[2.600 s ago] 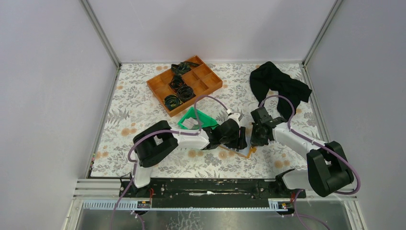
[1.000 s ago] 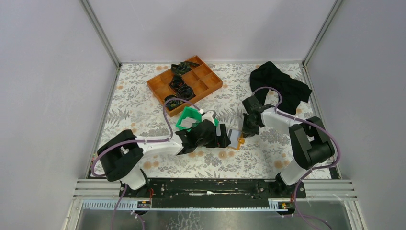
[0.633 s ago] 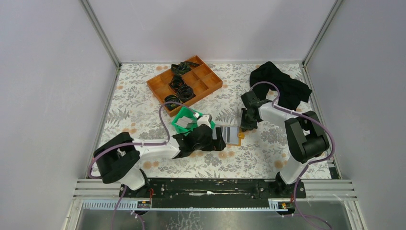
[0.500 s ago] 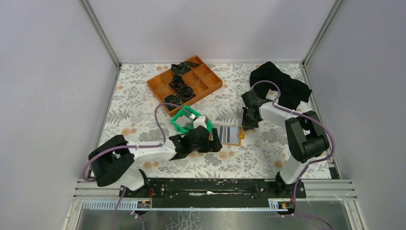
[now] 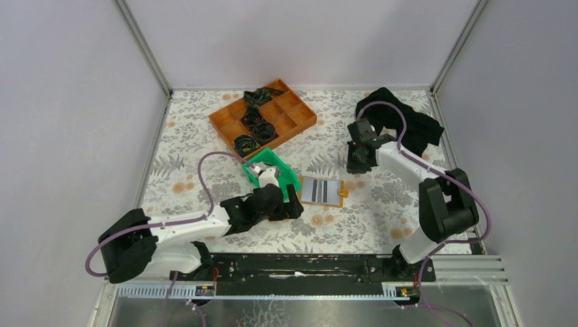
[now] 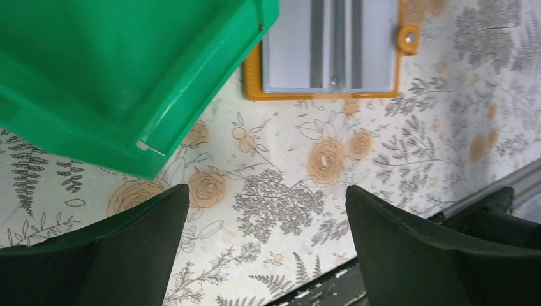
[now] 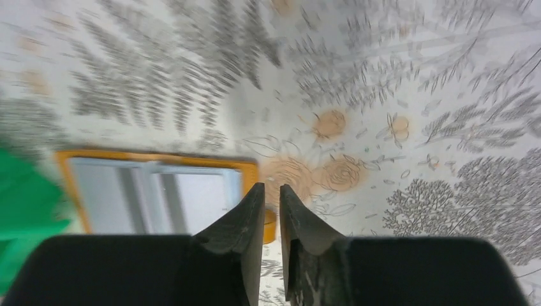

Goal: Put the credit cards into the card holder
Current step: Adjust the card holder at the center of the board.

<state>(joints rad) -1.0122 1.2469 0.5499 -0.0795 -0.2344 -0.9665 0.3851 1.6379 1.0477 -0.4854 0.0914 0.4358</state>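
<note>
If you count what's on the table (image 5: 204, 157), it's mostly one of each: one card holder (image 5: 320, 191), one green bin (image 6: 191, 95), one orange tray (image 5: 294, 102) and one black cloth (image 5: 402, 122), plus the two arms.

The cards I honestly can't count. The holder lies open and flat with its pale grey inside facing up. A couple of darker grey strips run across it, and I can't tell whether they're cards or slots. Its snap tab (image 6: 408, 39) sticks out on the side away from the bin. The holder sits just beside the bin, roughly between the two grippers.

Containers:
- The tray is split into small compartments. About four of them hold black coiled stuff, though the coils are hard to separate.
- The bin has some grey-white cards inside.

The left gripper (image 6: 266, 189) is spread wide with nothing in it, hanging over the table near the bin and holder. The right gripper (image 7: 271, 191) is barely parted, just a slim gap with nothing in it, hanging beyond the holder's tab side.
</note>
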